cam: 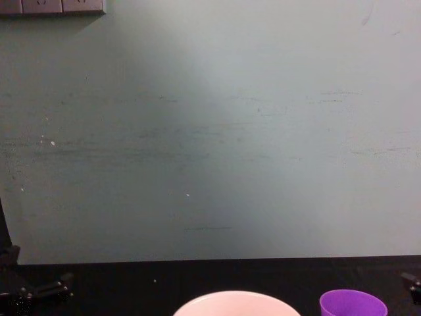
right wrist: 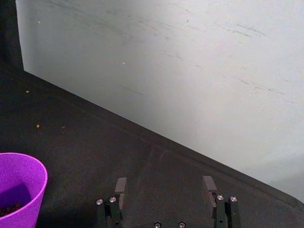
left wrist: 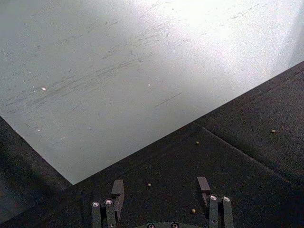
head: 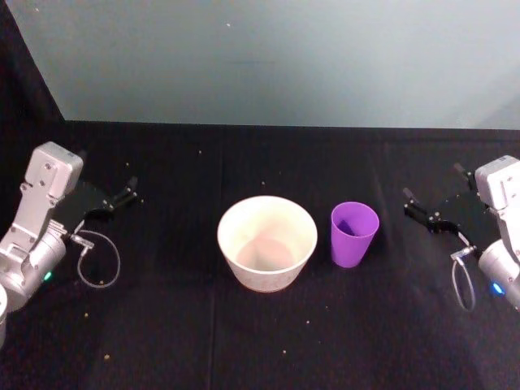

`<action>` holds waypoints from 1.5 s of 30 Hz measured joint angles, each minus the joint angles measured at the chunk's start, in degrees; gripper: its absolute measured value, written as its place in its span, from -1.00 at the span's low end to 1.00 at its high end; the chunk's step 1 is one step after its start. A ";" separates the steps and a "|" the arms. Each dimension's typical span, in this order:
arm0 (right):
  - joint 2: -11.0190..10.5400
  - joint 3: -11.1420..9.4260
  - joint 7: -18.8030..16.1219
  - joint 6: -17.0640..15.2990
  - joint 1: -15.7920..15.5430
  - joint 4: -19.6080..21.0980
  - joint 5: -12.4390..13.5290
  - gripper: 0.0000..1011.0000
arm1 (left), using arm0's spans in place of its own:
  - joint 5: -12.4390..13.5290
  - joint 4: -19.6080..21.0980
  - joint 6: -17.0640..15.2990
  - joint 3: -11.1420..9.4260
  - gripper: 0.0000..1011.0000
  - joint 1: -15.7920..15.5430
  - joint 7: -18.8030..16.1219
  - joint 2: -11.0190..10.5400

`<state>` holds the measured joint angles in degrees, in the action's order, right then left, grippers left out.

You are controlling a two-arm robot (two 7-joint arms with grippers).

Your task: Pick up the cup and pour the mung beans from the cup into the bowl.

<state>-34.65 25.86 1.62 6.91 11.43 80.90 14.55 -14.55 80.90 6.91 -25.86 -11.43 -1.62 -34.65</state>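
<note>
The pale pinkish-white bowl (head: 268, 278) stands upright at the middle of the black table, and its inside looks bare. Just right of it, a small gap apart, stands the purple cup (head: 354, 236), also upright. The right wrist view shows the cup (right wrist: 21, 183) with dark mung beans (right wrist: 8, 209) at its bottom. My right gripper (head: 435, 187) hovers open to the right of the cup, apart from it, with its fingers (right wrist: 121, 186) wide. Far left of the bowl, my left gripper (head: 130, 191) is open over bare cloth, holding nothing. The chest view catches the bowl's rim (cam: 237, 303) and the cup's rim (cam: 352, 303).
A pale grey-green wall (head: 268, 57) closes off the back of the table. The black cloth (head: 162, 325) carries a few loose grains (left wrist: 149, 185). Open cloth lies in front of the bowl and between each gripper and the objects.
</note>
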 joint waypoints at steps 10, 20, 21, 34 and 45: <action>0.00 0.00 0.00 0.00 0.00 0.00 0.00 0.98 | 0.00 0.00 0.00 0.00 0.98 0.00 0.00 0.00; 0.00 0.00 0.00 0.00 0.00 0.00 0.00 0.98 | 0.01 0.00 0.00 0.00 0.98 0.00 0.00 0.00; 0.00 0.00 0.00 0.00 0.00 0.00 0.00 0.98 | 0.01 0.00 0.00 0.00 0.98 0.00 0.00 0.00; 0.00 0.00 0.00 0.00 0.00 0.00 0.00 0.98 | 0.00 0.00 0.00 0.00 0.98 0.00 0.00 0.00; -3.80 -3.21 -4.18 8.25 -7.09 2.51 2.26 0.98 | 0.01 0.00 0.00 0.00 0.98 0.00 0.00 0.00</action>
<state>-38.44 22.66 -2.56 15.16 4.35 83.41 16.81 -14.55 80.90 6.91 -25.86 -11.43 -1.62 -34.65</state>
